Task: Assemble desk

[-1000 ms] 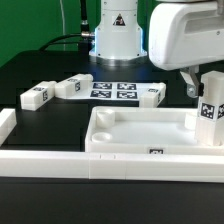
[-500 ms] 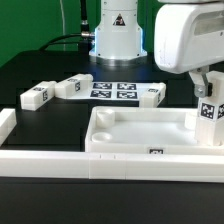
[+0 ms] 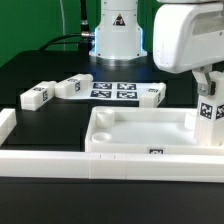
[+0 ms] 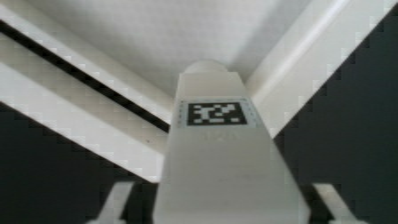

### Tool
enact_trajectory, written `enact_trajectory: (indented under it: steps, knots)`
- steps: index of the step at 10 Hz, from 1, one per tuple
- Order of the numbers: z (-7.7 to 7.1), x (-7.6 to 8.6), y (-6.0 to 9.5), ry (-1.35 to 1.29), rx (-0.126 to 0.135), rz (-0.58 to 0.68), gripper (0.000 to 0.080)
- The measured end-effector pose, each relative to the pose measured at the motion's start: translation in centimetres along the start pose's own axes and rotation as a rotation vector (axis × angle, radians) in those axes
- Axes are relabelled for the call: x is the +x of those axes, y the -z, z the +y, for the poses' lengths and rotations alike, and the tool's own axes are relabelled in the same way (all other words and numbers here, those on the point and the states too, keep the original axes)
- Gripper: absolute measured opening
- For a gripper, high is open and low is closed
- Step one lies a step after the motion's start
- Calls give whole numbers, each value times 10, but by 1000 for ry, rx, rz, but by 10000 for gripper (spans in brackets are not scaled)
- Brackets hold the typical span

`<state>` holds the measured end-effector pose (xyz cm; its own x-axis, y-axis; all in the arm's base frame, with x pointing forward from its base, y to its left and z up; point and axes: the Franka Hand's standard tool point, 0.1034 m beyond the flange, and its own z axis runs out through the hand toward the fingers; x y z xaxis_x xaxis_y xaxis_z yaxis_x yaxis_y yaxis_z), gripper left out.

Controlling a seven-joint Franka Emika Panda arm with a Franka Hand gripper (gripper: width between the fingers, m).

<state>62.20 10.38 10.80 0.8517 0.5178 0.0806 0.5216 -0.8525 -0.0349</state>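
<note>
The white rimmed tabletop lies tray-side up in front, against the low border wall. My gripper is shut on a white leg block and holds it upright over the tabletop's corner at the exterior view's right. In the wrist view the same leg runs away from the fingers, its tag facing the camera, its far end at the tabletop's corner rim. Three more leg blocks lie on the black table behind: one, a second and a third.
The marker board lies flat at the back by the robot base. The long low white border wall runs along the front and turns up the exterior view's left side.
The gripper has closed on the leg over the tabletop's corner. Nothing else has moved.
</note>
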Motion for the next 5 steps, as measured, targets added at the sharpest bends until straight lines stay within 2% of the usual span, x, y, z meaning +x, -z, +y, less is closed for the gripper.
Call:
enact_trajectory:
  steps: [5]
  knots:
    - [3, 0, 0, -413, 3, 20, 288]
